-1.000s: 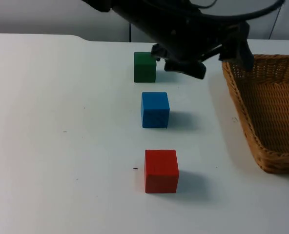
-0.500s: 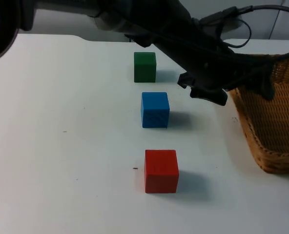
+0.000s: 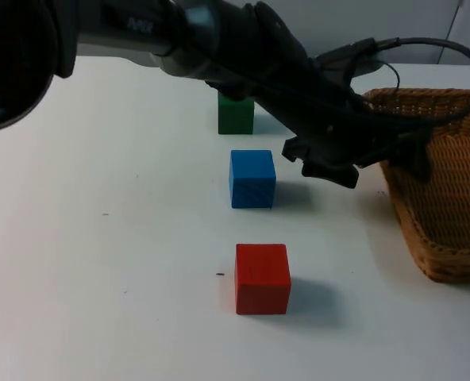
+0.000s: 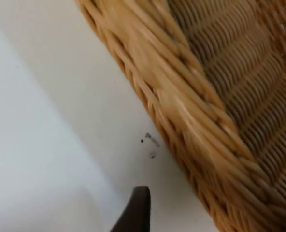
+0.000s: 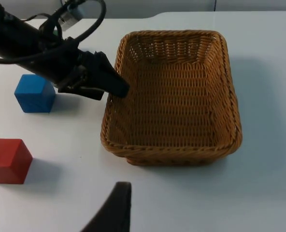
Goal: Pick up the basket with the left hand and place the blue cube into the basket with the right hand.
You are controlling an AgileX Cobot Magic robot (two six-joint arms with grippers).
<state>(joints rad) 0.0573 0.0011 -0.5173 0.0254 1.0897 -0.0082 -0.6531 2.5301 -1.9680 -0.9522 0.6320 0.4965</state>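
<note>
Reaching farther across since the earlier frame, the left gripper (image 3: 375,163) straddled the woven wicker basket's (image 3: 449,182) near rim, fingers spread. Nearby, the blue cube (image 3: 252,178) sat between green cube (image 3: 235,111) and red cube (image 3: 262,278). Left wrist view showed basket rim (image 4: 181,106) on the white table (image 4: 46,159). Right wrist view looked onto the basket (image 5: 172,96); I cannot tell the right gripper's finger state.

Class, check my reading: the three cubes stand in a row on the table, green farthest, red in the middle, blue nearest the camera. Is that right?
Not quite. The blue cube is in the middle and the red cube nearest the camera; the green cube is farthest, as you said. The top view shows the order.
</note>
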